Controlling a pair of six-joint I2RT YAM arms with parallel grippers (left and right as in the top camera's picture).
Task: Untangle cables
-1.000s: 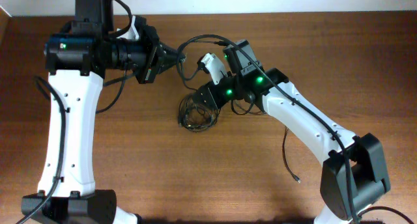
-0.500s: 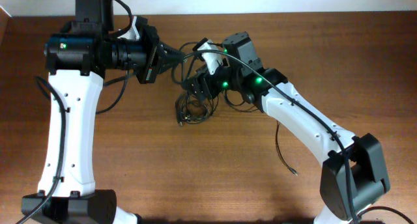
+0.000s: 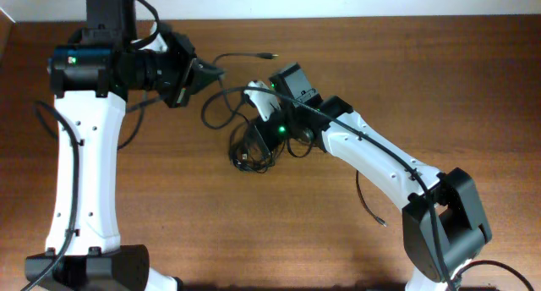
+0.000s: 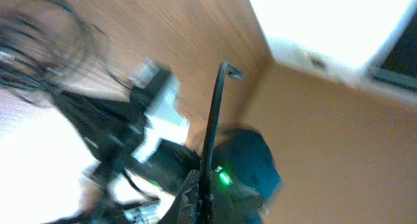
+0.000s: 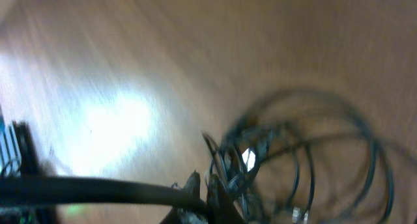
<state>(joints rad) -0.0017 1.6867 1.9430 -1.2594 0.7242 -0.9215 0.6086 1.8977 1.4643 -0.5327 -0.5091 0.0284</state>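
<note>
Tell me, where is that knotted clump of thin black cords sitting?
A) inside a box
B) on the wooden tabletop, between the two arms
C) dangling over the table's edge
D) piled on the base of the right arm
B: the overhead view shows the clump of cords lying on the wooden table, near its middle, with the left arm on one side and the right arm on the other.

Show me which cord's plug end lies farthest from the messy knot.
The plug on the cord trailing out below the right arm's white link. The other free plug sits nearer the knot.
</note>
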